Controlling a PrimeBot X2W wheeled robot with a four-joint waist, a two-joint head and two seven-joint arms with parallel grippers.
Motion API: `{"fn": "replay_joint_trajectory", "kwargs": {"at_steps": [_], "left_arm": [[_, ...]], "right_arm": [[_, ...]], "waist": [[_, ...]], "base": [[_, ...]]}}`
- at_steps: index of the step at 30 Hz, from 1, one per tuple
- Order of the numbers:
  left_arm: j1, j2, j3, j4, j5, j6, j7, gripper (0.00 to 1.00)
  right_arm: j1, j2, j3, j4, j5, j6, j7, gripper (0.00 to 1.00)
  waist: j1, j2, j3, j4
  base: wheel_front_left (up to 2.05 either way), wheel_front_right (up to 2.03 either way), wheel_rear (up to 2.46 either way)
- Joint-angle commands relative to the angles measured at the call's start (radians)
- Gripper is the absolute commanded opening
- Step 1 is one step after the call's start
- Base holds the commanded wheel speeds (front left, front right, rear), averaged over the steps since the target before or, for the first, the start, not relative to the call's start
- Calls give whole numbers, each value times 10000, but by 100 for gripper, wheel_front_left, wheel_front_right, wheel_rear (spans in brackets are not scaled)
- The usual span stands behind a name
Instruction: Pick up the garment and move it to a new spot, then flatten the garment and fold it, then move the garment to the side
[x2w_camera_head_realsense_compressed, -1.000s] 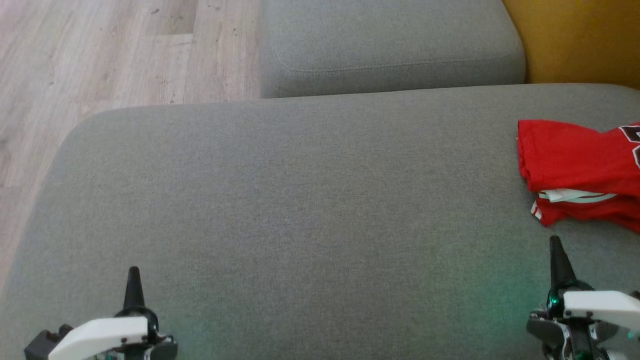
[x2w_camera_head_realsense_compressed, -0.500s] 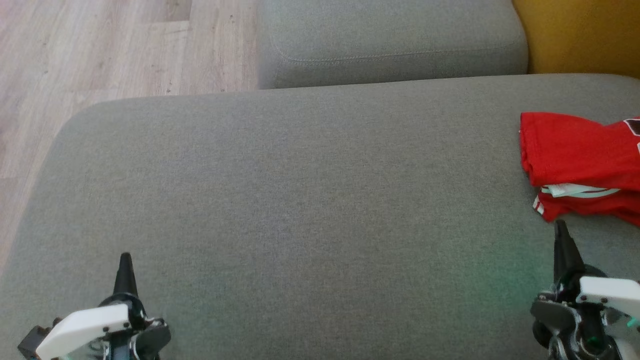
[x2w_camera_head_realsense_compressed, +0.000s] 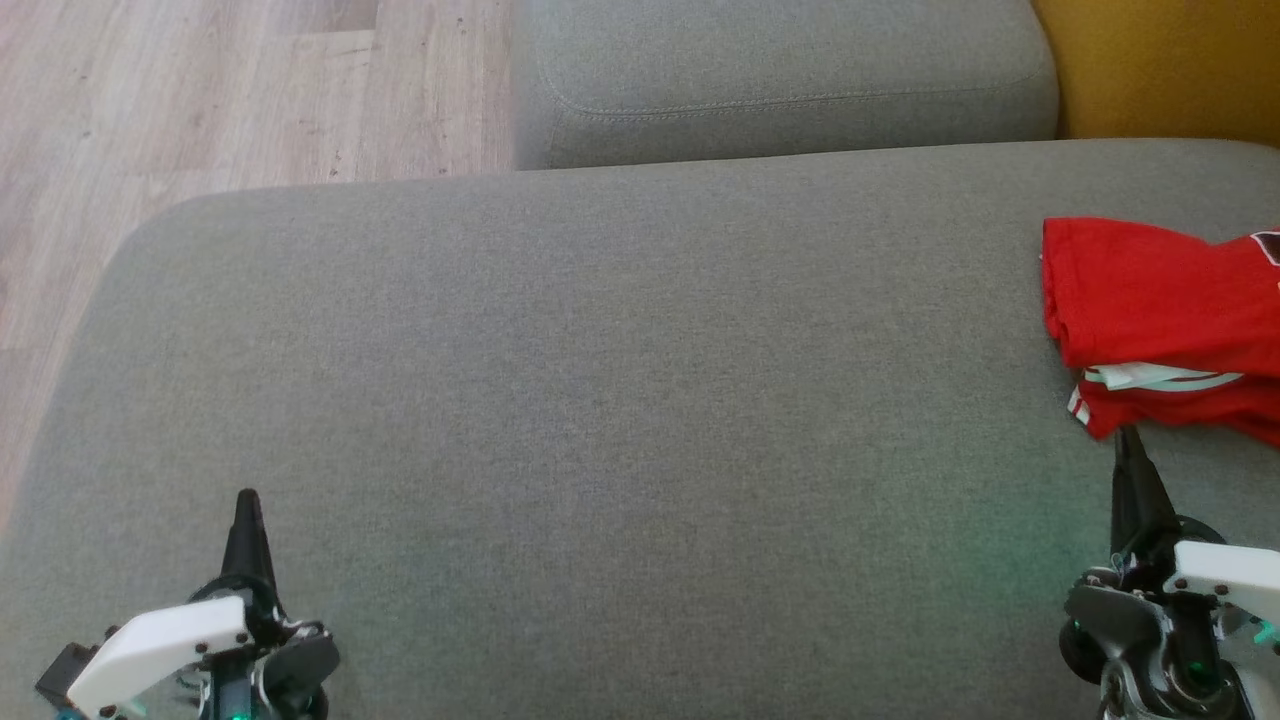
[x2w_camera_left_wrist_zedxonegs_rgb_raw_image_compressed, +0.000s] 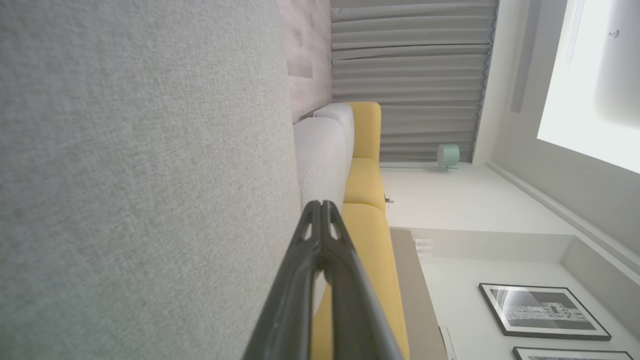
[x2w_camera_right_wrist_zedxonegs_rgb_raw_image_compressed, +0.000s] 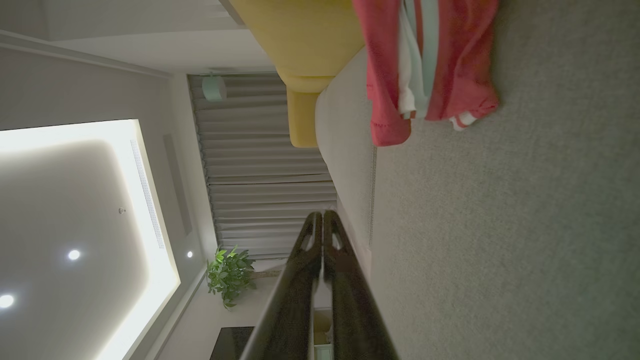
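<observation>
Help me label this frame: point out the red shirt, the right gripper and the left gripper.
red shirt (x2w_camera_head_realsense_compressed: 1150, 290), head view, its flat upper fold.
right gripper (x2w_camera_head_realsense_compressed: 1128, 442), head view, tip of its shut jaws.
left gripper (x2w_camera_head_realsense_compressed: 246, 502), head view, tip of its shut jaws.

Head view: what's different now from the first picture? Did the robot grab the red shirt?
The camera tipped a little, so everything slid up the view. Both shut grippers also crept forward: the left gripper over bare sofa, the right gripper up near the shirt, not touching it. Nothing was grabbed or let go. The shirt stayed put on the sofa.
</observation>
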Motion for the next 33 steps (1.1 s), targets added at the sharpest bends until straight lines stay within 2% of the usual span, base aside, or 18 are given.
{"fn": "replay_joint_trajectory", "kwargs": {"at_steps": [1,33], "left_arm": [[-501,39,400,-363,-50,-65,33,0],[-501,39,399,-364,-51,-65,32,0]], "right_arm": [[-522,-58,201,-379,68,69,59,0],[-522,-58,202,-380,69,69,58,0]], "waist": [[0,0,-2,0],[0,0,-2,0]], "base": [[0,0,0],[0,0,0]]}}
